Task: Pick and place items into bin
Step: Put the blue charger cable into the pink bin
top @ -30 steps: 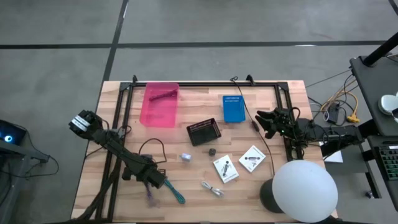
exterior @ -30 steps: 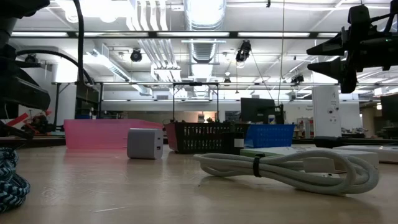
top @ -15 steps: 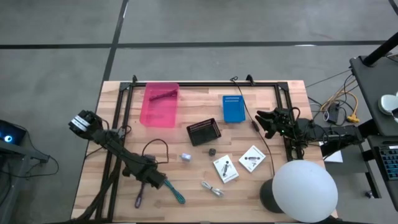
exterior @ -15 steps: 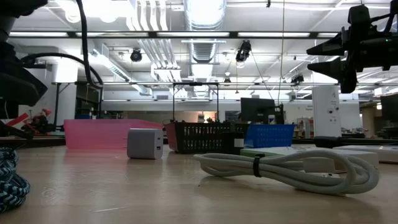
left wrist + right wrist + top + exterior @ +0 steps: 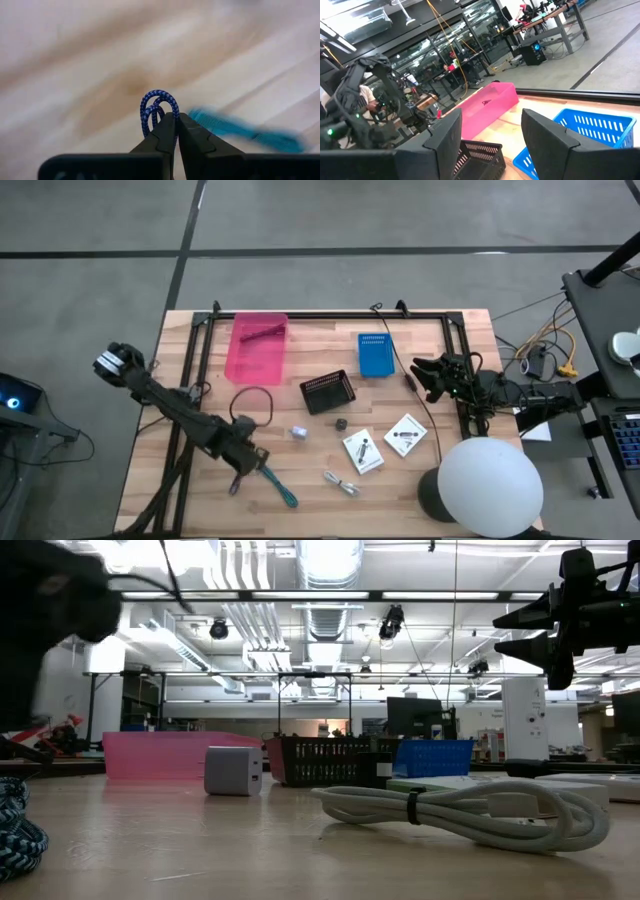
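Left gripper (image 5: 172, 125) clamped on the blue braided cord (image 5: 157, 107); pink bin (image 5: 258, 348) lies straight beyond it, right arm idle.

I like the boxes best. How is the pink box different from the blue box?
The pink box is bigger than the blue box. The pink box has smooth see-through walls, while the blue box has slotted walls. The pink box already holds a dark stick-like thing; I can't see anything in the blue box. Both are rectangular, open on top, and sit at the table's far side.
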Controlling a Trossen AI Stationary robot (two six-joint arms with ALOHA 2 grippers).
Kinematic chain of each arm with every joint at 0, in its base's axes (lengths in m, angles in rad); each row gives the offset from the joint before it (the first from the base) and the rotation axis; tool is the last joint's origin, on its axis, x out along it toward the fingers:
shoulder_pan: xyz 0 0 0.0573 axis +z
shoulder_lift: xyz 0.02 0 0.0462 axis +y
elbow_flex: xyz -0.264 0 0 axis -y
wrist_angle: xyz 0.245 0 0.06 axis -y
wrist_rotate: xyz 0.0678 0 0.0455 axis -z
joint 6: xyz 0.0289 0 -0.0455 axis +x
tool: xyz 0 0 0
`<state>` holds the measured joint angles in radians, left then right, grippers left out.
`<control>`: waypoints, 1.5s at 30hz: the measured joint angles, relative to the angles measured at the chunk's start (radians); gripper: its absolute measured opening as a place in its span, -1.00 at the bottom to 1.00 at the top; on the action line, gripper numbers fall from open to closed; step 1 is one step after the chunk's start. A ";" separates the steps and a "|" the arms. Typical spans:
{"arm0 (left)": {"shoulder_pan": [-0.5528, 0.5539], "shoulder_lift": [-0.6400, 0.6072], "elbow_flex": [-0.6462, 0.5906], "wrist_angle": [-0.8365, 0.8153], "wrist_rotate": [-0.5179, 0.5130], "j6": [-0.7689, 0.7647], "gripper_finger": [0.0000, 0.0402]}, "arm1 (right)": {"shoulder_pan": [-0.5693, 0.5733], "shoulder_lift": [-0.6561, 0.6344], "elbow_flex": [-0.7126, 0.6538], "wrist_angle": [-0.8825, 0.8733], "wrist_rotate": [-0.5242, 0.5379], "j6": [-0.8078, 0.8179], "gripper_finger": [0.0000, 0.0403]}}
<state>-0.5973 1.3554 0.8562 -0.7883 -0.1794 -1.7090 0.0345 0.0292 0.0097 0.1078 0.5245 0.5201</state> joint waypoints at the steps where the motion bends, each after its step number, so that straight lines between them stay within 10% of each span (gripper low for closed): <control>1: 0.010 -0.022 0.000 0.002 -0.056 0.020 -1.00 | 0.000 0.000 0.000 0.000 0.000 0.000 -0.05; 9: 0.126 -0.181 0.001 0.100 -0.523 0.249 -1.00 | 0.000 0.000 0.000 0.000 0.000 0.000 -0.05; 16: 0.305 -0.267 0.001 0.295 -0.610 0.661 -1.00 | 0.000 0.000 0.000 0.000 0.000 0.000 -0.05; 45: 1.221 -0.100 0.010 0.411 0.082 1.764 -1.00 | 0.000 0.000 0.000 0.000 0.001 0.004 -0.05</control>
<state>0.6235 1.2552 0.8662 -0.3769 -0.0972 0.0554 0.0345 0.0292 0.0097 0.1078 0.5251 0.5240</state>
